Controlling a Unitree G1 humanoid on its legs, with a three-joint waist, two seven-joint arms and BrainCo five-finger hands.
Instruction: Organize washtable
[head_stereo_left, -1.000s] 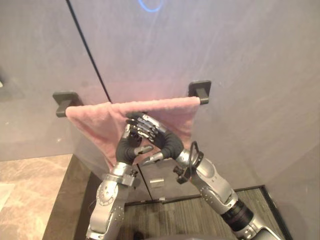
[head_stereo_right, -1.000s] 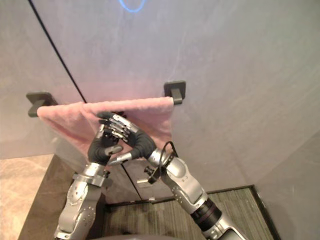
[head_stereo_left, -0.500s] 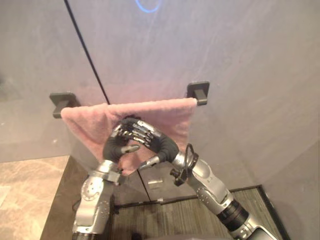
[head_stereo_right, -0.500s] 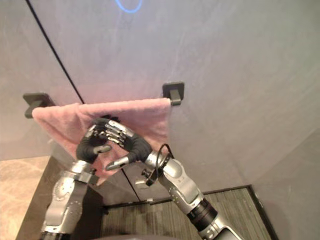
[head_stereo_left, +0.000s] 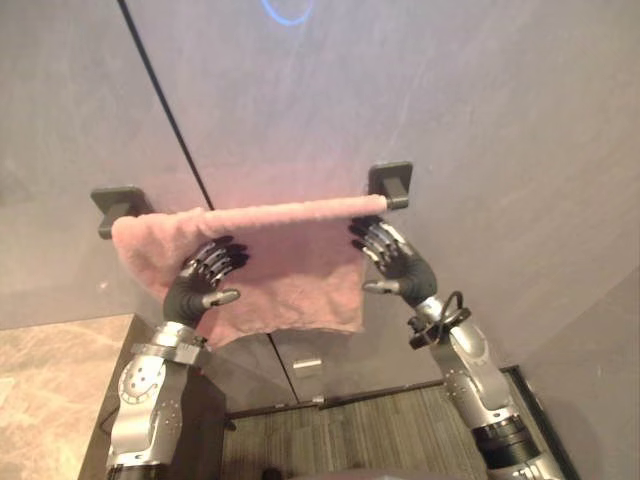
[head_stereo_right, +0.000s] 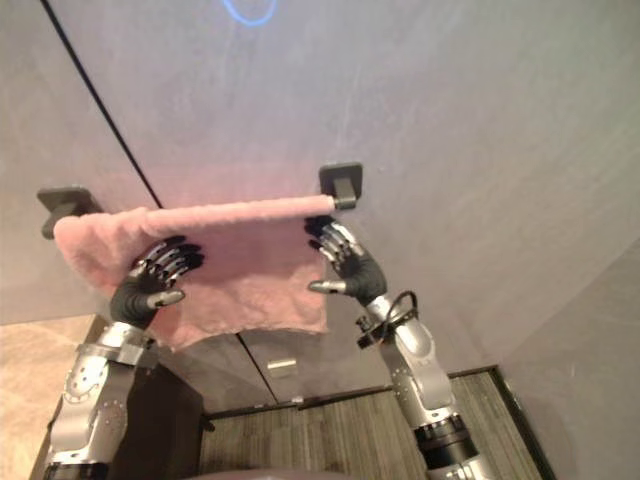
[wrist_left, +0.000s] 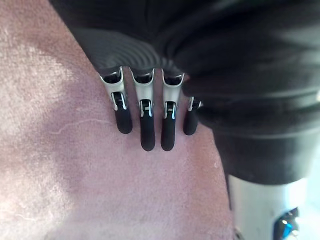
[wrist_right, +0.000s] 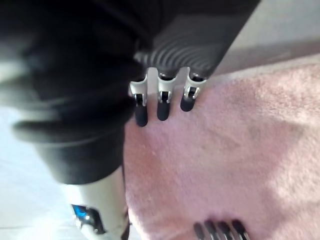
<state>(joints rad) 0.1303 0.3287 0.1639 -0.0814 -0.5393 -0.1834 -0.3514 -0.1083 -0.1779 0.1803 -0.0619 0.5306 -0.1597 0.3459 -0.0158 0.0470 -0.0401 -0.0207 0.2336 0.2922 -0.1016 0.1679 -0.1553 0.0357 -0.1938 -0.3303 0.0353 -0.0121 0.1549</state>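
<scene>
Cloth is taking up both hands: a pink towel (head_stereo_left: 290, 275) is hanging folded on the grey wall (head_stereo_left: 480, 120), its top fold running level from the left bracket (head_stereo_left: 112, 203) to the right bracket (head_stereo_left: 390, 181). That long axis is lying crosswise to the robot, ahead of and above both arms, so each hand is reaching up and forward to meet it.

The left hand (head_stereo_left: 195, 282) is resting on the towel's left half, below the fold. Its fingers (wrist_left: 145, 127) are lying fairly straight and side by side against the pile, with the thumb sticking out, and it is pinching nothing. The right hand (head_stereo_left: 398, 268) is sitting at the towel's right edge, just under the right bracket. Its fingers (wrist_right: 162, 105) are likewise extended and pressing flat on the cloth, with no fold caught between them and the thumb. The two hands are lying well apart, one on each half.

The towel is hanging unevenly: its left end is bulging out below the left bracket, and its bottom hem is dropping lower on that side than on the right. Judging from that, smoothing is probably the step in hand. The left hand, being nearer the bunched end, is looking better placed to draw it along the fold while the right hand is steadying the far edge.
</scene>
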